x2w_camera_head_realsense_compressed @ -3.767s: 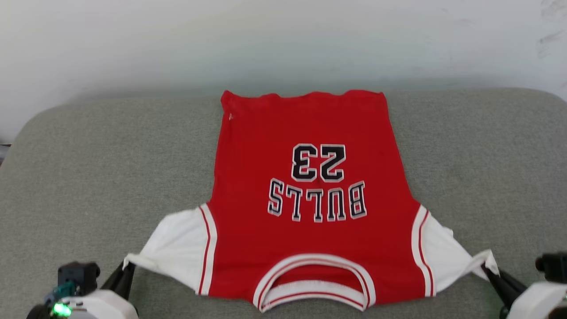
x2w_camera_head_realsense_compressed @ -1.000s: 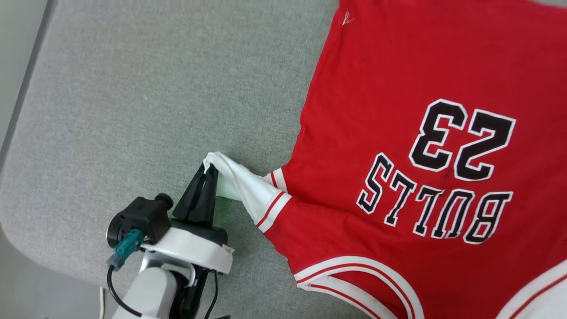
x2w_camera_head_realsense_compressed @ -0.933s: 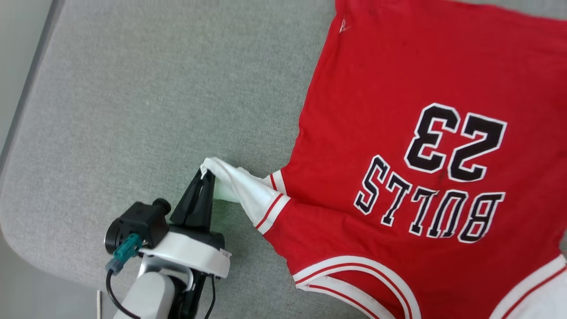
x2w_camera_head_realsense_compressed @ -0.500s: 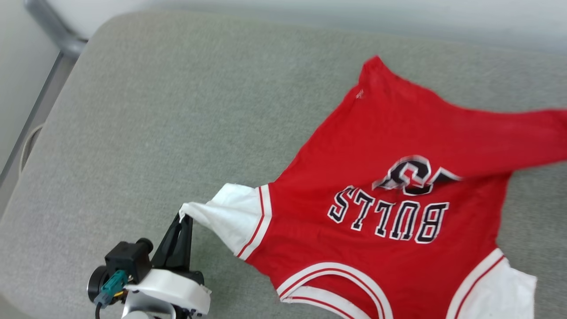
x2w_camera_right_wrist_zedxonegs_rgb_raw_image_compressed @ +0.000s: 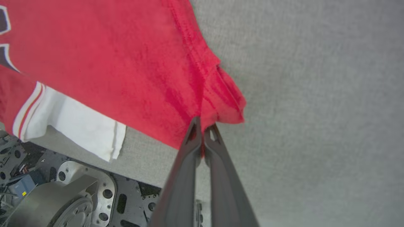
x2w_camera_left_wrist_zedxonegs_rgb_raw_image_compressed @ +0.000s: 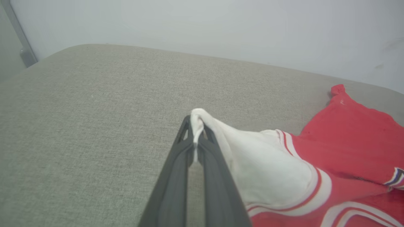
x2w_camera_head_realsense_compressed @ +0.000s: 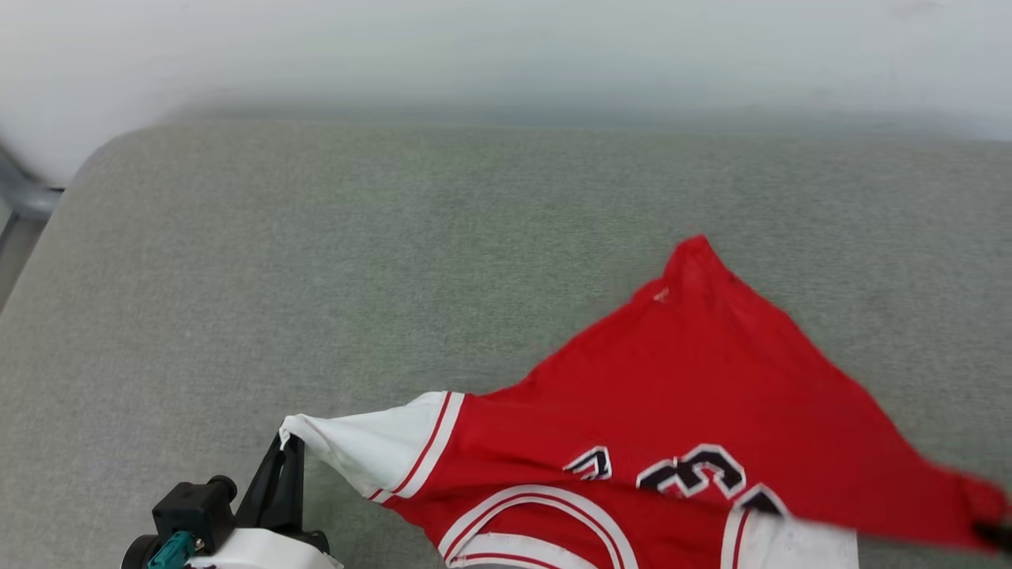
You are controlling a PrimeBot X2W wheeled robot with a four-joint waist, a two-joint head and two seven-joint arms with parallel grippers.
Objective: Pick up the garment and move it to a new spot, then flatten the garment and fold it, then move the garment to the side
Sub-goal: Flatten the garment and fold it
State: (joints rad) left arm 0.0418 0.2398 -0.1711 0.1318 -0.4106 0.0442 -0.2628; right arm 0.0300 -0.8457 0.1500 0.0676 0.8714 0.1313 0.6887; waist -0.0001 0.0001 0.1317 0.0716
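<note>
Garment [x2w_camera_head_realsense_compressed: 696,379] between left hand [x2w_camera_left_wrist_zedxonegs_rgb_raw_image_compressed: 196,125], right hand [x2w_camera_right_wrist_zedxonegs_rgb_raw_image_compressed: 203,128], perhaps aloft

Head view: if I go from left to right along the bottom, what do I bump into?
left pincer → white sleeve → striped trim → black number 3 → red hem corner

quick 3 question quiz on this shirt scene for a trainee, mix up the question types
1. True or false: the left gripper is shut on the tip of the shirt's white sleeve.
2. What does the right gripper pinch? A) the collar B) a red corner of the shirt C) the other white sleeve
3. What colour is the cushion under the shirt?

Key: 1 true; 2 B; 3 grey
</note>
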